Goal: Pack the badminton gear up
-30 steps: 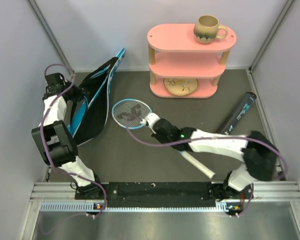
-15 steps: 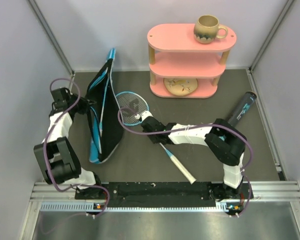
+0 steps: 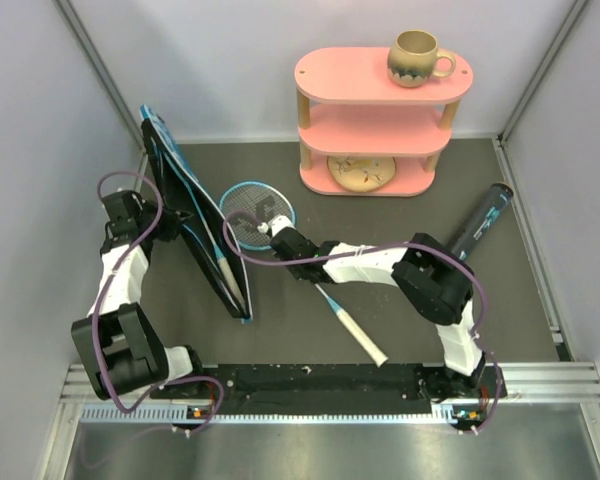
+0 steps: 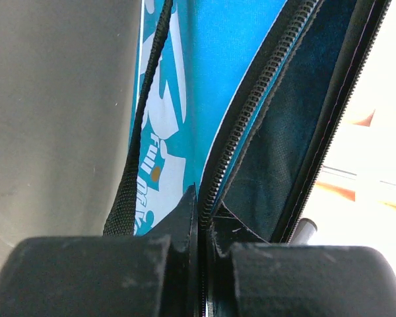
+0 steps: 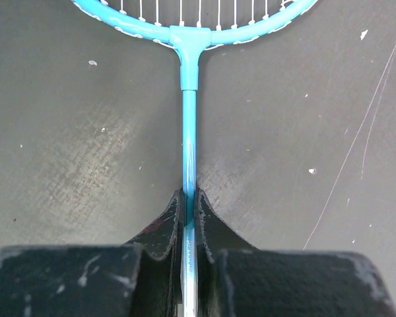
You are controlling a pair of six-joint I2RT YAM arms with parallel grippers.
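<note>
We're seeing left gripper (image 4: 201, 206) pinching the cover (image 3: 185, 215) by its zipper edge, upright at left, gaping open with a racket showing inside. Right gripper (image 5: 190, 214) is clamping the racket (image 3: 257, 213) shaft at centre. Tube (image 3: 480, 225) is lying by the right edge.

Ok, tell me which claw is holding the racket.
The right claw, shut on the thin shaft of the light-blue racket, just below its head. The left claw pinches the zipper edge of the blue cover instead.
</note>
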